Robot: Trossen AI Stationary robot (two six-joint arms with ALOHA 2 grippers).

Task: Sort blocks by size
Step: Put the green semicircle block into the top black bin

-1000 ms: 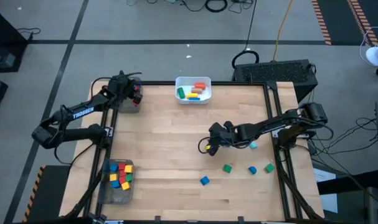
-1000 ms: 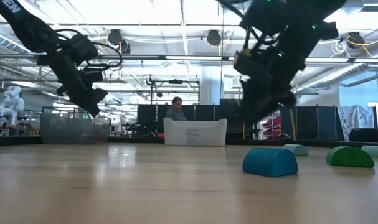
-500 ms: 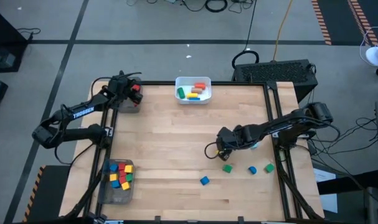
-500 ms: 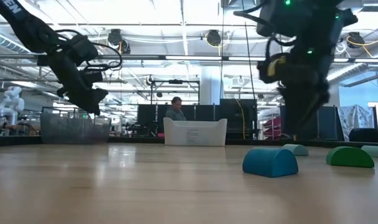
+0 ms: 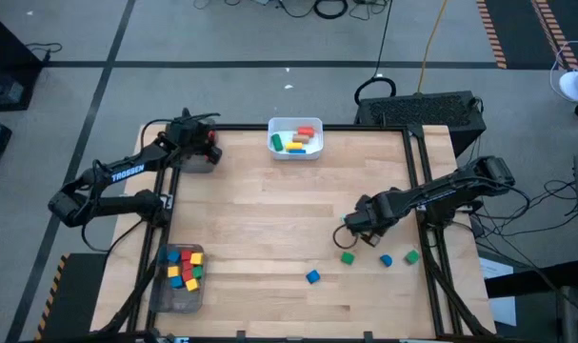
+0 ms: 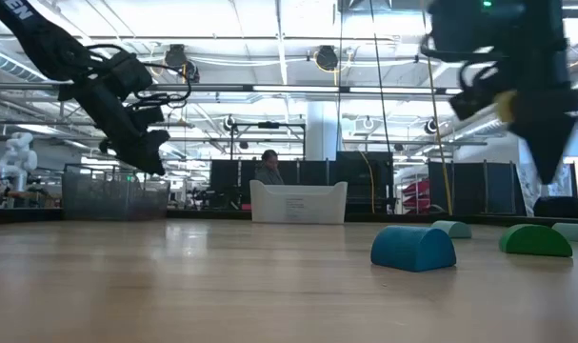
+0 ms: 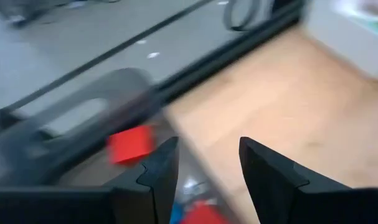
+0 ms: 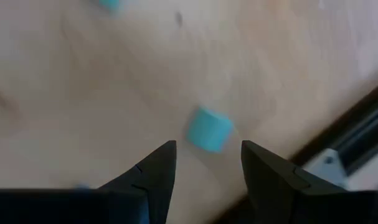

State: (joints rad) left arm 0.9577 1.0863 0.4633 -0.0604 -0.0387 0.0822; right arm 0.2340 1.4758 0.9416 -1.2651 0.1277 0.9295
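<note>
My right gripper (image 5: 358, 232) hangs open and empty above the table's right part. In its wrist view, its fingers (image 8: 207, 146) stand over a teal block (image 8: 208, 129) that lies on the wood. Nearby lie a green block (image 5: 347, 257), two blue blocks (image 5: 312, 276) (image 5: 386, 260) and another green one (image 5: 411, 256). My left gripper (image 5: 201, 149) is open and empty above a clear tray (image 5: 195, 162) at the far left corner. A red block (image 7: 131, 144) lies in that tray.
A white bin (image 5: 296, 139) at the far edge holds several longer coloured blocks. A second clear tray (image 5: 179, 278) at the near left holds several small cubes. The table's middle is bare wood. A person sits in the room beyond the bin (image 6: 268, 167).
My right gripper has gone toward the table's right edge and a little nearer, from the middle of the table to above the loose blocks, staying open.
</note>
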